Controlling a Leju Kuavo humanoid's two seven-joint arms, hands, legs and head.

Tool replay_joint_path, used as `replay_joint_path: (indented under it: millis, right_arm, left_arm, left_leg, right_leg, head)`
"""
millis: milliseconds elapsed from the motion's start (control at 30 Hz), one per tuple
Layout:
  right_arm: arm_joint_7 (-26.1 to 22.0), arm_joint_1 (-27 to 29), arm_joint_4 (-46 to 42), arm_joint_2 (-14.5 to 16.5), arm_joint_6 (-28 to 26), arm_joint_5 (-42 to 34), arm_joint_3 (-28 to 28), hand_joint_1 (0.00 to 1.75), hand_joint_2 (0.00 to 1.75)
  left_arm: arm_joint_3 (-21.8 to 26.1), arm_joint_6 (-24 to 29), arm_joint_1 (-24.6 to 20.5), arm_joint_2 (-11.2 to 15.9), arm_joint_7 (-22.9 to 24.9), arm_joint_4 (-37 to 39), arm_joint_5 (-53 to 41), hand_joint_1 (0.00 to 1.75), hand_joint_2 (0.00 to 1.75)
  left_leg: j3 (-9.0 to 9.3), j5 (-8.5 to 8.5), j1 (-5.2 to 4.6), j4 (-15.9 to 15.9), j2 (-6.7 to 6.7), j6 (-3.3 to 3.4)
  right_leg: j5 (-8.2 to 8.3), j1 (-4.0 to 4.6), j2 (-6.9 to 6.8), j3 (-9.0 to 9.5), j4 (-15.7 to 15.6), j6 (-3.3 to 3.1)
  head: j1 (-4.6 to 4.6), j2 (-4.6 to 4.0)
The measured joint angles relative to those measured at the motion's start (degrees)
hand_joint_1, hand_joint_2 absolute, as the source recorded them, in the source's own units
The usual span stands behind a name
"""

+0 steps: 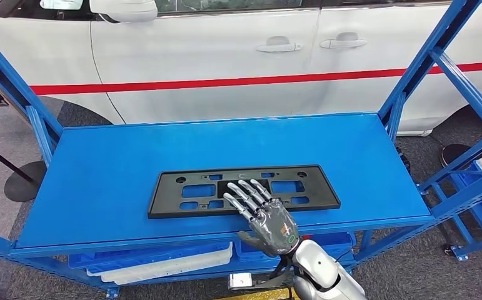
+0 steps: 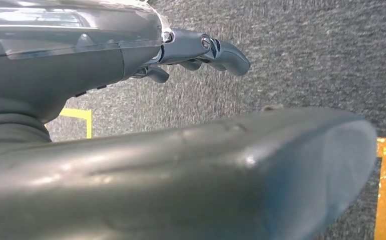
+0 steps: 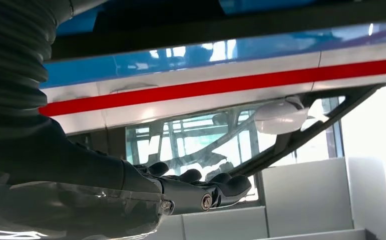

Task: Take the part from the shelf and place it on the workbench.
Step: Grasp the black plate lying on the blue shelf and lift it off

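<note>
Big white car (image 1: 225, 56) behind blue shelf (image 1: 100, 169). Flat black part (image 1: 182, 190) lies in middle of top shelf, long side toward robot. Right hand (image 1: 264, 215) over part's near edge, fingers (image 1: 241, 197) spread flat, holding nothing. Left hand (image 2: 201, 50) hangs over grey floor, fingers curled in a bit, holding nothing. Good way, I think: hook fingers under near edge, pinch with thumb, lift level so part won't tip.

The right hand (image 1: 264, 212) is stretched forward, palm down, fingers spread flat. The left hand (image 2: 201, 52) hangs low, fingers loosely curled, holding nothing.
</note>
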Motion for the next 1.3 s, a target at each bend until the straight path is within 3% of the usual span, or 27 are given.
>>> replay_joint_path:
  millis: [67,133,267,333,400,433,467,500,567,633,733,800,900,933,967,1000,1100,1167,1300]
  right_arm:
    - [0.9,-1.1,1.8,0.4,-0.1,1.2,0.6,0.0,1.75]
    - [1.8,-2.4,3.7,1.0,-0.2,2.5,1.2,0.0,1.75]
    - [3.5,-4.2,7.0,2.3,-0.5,4.9,2.7,0.0,1.75]
    - [3.9,-5.1,8.5,3.2,-0.7,5.2,3.5,0.0,1.75]
    - [4.1,-5.8,10.1,4.0,-0.8,5.2,4.3,0.0,1.75]
    - [4.2,-6.0,10.9,4.4,-1.0,5.2,4.8,0.0,1.75]
    - [4.2,-6.3,11.7,4.7,-1.2,5.2,5.1,0.0,1.75]
    - [4.2,-6.6,12.4,5.0,-1.5,5.2,5.5,0.0,1.75]
    - [4.5,-7.5,13.7,5.9,-2.3,5.4,6.5,0.0,1.75]
    - [5.3,-8.6,15.0,6.8,-3.2,6.6,7.5,0.0,1.75]
    - [7.3,-10.2,17.0,8.0,-3.9,10.4,9.1,0.0,1.75]
    - [8.7,-11.1,18.4,8.9,-4.1,13.0,10.1,0.0,1.75]
    - [10.2,-12.5,21.1,10.1,-4.2,14.9,11.4,0.0,1.75]
    - [10.8,-13.0,22.3,10.5,-4.2,15.4,11.9,0.0,1.75]
    - [11.4,-13.5,23.6,11.0,-4.2,15.8,12.5,0.0,1.75]
    - [12.1,-14.2,24.8,11.5,-4.2,16.2,13.0,0.0,1.75]
    - [14.3,-16.7,28.7,13.1,-4.2,17.3,14.4,0.0,1.75]
    - [15.6,-18.2,31.2,14.0,-4.3,17.8,15.1,0.0,1.75]
    - [17.8,-20.5,35.4,15.5,-4.5,18.3,15.7,0.0,1.75]
  left_arm:
    - [0.0,-0.1,0.0,-0.1,0.0,0.0,-0.2,0.0,0.0]
    - [0.0,-0.3,-0.1,-0.1,0.0,0.0,-0.2,0.0,0.0]
    - [0.0,-0.3,-0.2,-0.1,0.1,0.0,-0.2,0.0,0.0]
    - [0.0,-0.3,-0.3,0.0,0.1,0.0,-0.2,0.0,0.0]
    - [0.0,-0.3,-0.2,0.0,0.2,0.0,-0.2,0.0,0.0]
    - [0.0,-0.3,-0.2,0.0,0.2,0.0,-0.2,0.0,0.0]
    - [0.0,-0.3,-0.1,0.0,0.2,0.0,-0.2,0.0,0.0]
    - [0.0,-0.3,-0.1,0.0,0.2,0.0,-0.2,0.0,0.0]
    - [0.0,-0.2,-0.1,0.1,0.2,0.0,-0.2,0.0,0.0]
    - [0.0,-0.2,-0.2,0.1,0.2,0.0,-0.2,0.0,0.0]
    - [0.0,0.0,-0.2,0.1,0.1,0.0,-0.2,0.0,0.0]
    - [0.0,0.1,-0.2,0.1,0.0,0.0,-0.3,0.0,0.0]
    - [0.0,0.2,-0.3,0.1,-0.1,0.0,-0.4,0.0,0.0]
    - [0.0,0.3,-0.3,0.1,-0.2,0.0,-0.4,0.0,0.0]
    - [0.0,0.3,-0.3,0.1,-0.2,0.0,-0.5,0.0,0.0]
    - [0.0,0.3,-0.3,0.1,-0.3,0.0,-0.6,0.0,0.0]
    - [0.0,0.3,-0.3,0.1,-0.6,0.0,-0.9,0.0,0.0]
    - [0.0,0.3,-0.4,0.0,-0.8,0.0,-0.9,0.0,0.0]
    - [0.0,0.2,-0.4,0.1,-1.0,0.0,-0.9,0.0,0.0]
  left_leg:
    - [0.25,-0.17,-0.11,0.1,-0.06,-0.26]
    - [0.28,-0.33,-0.27,0.1,-0.05,-0.74]
    - [0.07,-1.06,-0.22,0.9,0.01,-2.03]
    - [-2.05,-3.95,-0.03,5.7,-0.01,-2.56]
    - [-5.87,-7.52,0.12,13.7,0.0,-3.0]
    - [-7.28,-8.23,0.16,16.4,0.01,-3.15]
    - [-7.68,-7.75,0.19,17.0,0.01,-3.24]
    - [-6.91,-6.18,0.22,15.1,0.02,-3.25]
    - [-3.12,-2.1,0.23,6.9,0.03,-3.09]
    - [-0.5,-0.16,0.11,1.2,-0.05,-2.52]
    - [-0.33,0.03,0.05,0.3,-0.1,-1.48]
    - [-0.28,0.28,0.2,0.0,-0.06,-0.73]
    - [-0.4,0.4,0.2,-0.1,0.0,-0.21]
    - [-0.43,0.4,0.16,-0.1,0.0,-0.2]
    - [-0.43,0.39,0.14,-0.1,0.0,-0.21]
    - [-0.36,0.38,0.11,0.0,-0.02,-0.23]
    - [-0.08,0.23,-0.05,0.0,-0.05,-0.55]
    - [-0.16,0.17,-0.12,0.1,-0.07,-1.11]
    - [-0.55,-0.87,-0.01,1.3,-0.04,-2.48]
  right_leg:
    - [4.03,0.18,-0.05,3.86,-8.2,-0.59]
    - [5.53,0.48,-0.13,6.09,-13.1,-1.06]
    - [5.73,0.32,-0.1,6.43,-14.2,-1.99]
    - [5.9,0.09,-0.21,6.64,-14.6,-2.53]
    - [5.85,0.16,-0.25,6.61,-14.5,-2.78]
    - [5.82,0.2,-0.25,6.62,-14.5,-2.81]
    - [5.78,0.22,-0.25,6.63,-14.5,-2.81]
    - [5.71,0.21,-0.2,6.68,-14.4,-2.75]
    - [5.46,0.29,-0.06,6.82,-14.1,-2.47]
    - [5.26,0.53,0.05,6.77,-13.9,-2.01]
    - [5.21,0.54,0.09,6.55,-13.7,-1.24]
    - [3.81,0.43,0.05,5.75,-11.8,-0.68]
    - [-1.36,0.22,-0.02,0.76,-1.4,-0.19]
    - [-2.33,0.18,-0.04,-0.88,1.8,-0.12]
    - [-2.13,0.19,-0.05,-1.6,3.0,-0.15]
    - [-0.82,0.2,-0.05,-1.14,1.8,-0.28]
    - [4.74,0.46,-0.13,4.39,-9.8,-1.17]
    - [5.59,0.81,-0.17,6.1,-13.5,-1.58]
    - [6.01,0.57,-0.15,6.5,-14.5,-2.58]
  head:
    - [0.0,0.0]
    - [0.0,0.0]
    - [0.0,0.0]
    - [0.0,0.0]
    - [0.0,0.0]
    - [0.0,0.0]
    - [0.0,0.0]
    - [0.0,0.0]
    - [0.0,0.0]
    - [0.0,0.0]
    - [0.0,0.0]
    - [0.0,0.0]
    - [0.0,0.0]
    - [0.0,0.0]
    - [0.0,0.0]
    - [0.0,0.0]
    - [0.0,0.0]
    - [0.0,0.0]
    - [0.0,0.0]
